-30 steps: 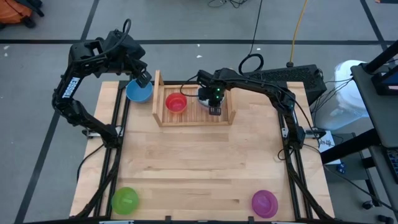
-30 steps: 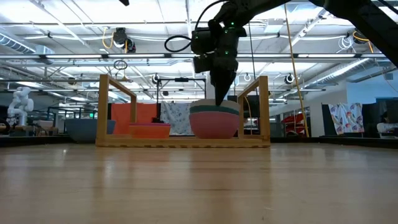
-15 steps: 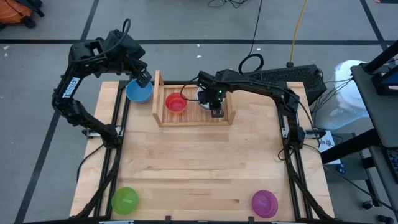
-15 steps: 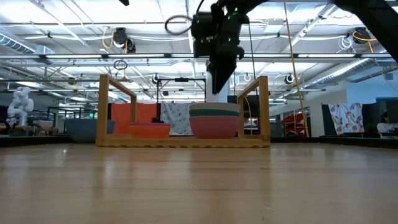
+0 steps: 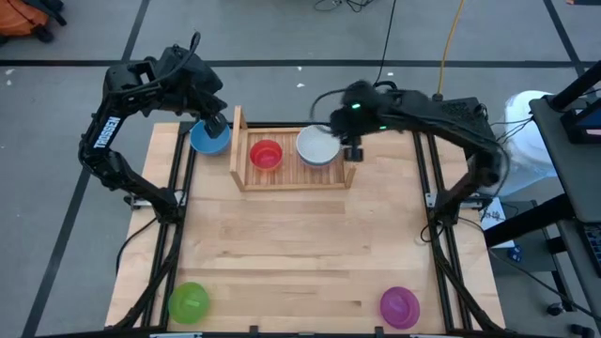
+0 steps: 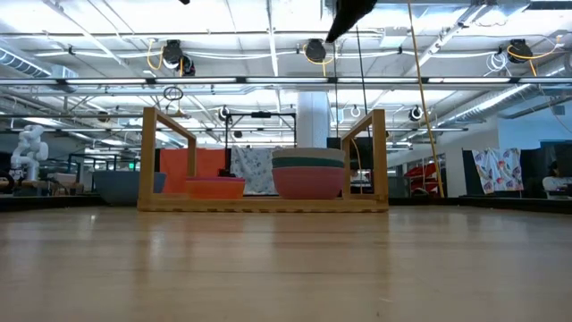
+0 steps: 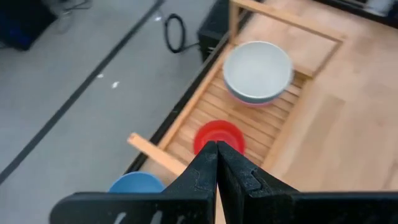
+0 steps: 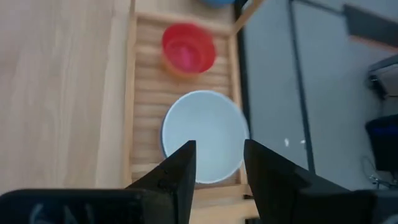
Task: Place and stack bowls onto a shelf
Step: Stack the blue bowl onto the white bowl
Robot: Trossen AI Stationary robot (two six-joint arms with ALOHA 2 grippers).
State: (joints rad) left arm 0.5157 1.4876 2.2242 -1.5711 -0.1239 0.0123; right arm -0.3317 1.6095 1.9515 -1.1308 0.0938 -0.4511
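The shelf (image 5: 291, 176) stands at the table's far middle. A red bowl (image 5: 266, 154) sits on its slats at the left. At the right is a stack (image 6: 307, 173) of a pink, a teal and a white bowl (image 5: 317, 145), the white one on top. My right gripper (image 8: 219, 163) hangs open, high above the stack's right side and clear of it. A blue bowl (image 5: 208, 139) rests on the table just left of the shelf. My left gripper (image 7: 217, 155) hovers shut above it, holding nothing.
A green bowl (image 5: 189, 302) sits at the near left corner and a purple bowl (image 5: 399, 306) at the near right corner. The middle of the wooden table (image 5: 310, 244) is bare. The shelf's upright side boards (image 6: 380, 156) stand at either end of the slats.
My right gripper has come off the white bowl on the stack. It has risen steeply and drawn back toward the table's right edge, up to the top of the low view. The white bowl stays seated on the stack in the shelf.
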